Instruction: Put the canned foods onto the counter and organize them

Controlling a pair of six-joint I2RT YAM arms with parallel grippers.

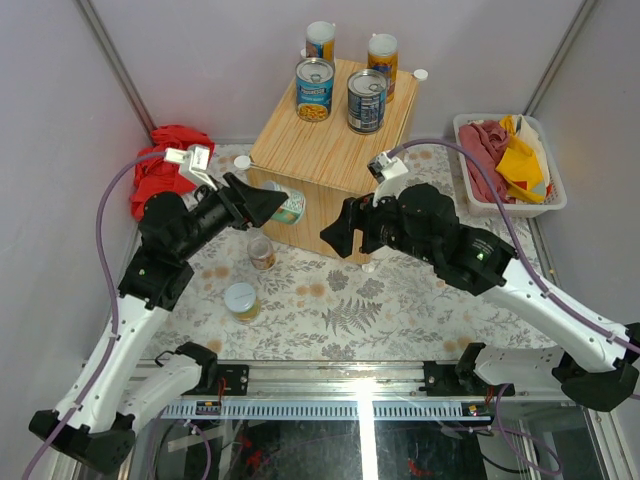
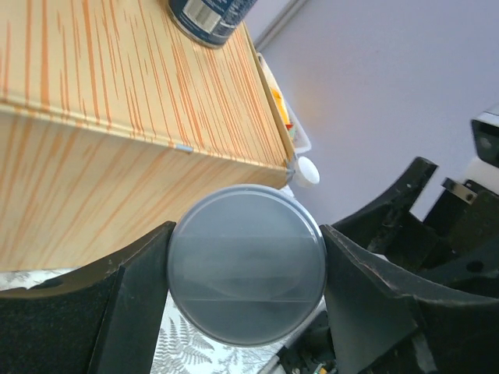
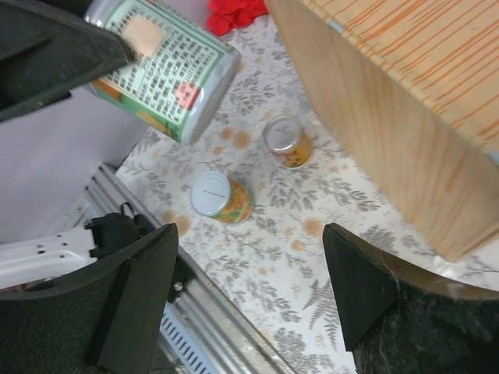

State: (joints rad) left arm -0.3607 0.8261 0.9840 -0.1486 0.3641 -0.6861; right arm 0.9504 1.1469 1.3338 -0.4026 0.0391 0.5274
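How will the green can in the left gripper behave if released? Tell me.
Gripped lying over in the left gripper, the green can would probably roll if dropped so: its wall is round. Stiff metal, unlikely to dent. Stood on its flat end on the wooden box, it should sit steady.

Both are the same build: the left arm point(image 1: 160, 250) and right arm point(image 1: 470, 250) have chunky matte-black upper sections, then glossy white lower links point(image 1: 100, 370) and black base blocks point(image 1: 75, 435). Each has a purple cable point(image 1: 105, 215) running to a little white camera bracket point(image 1: 190, 160) at the wrist, and the right one's got tiny red spots. The fingers point(image 3: 136, 288) are fat black wedges, a bit scuffed along the edges.
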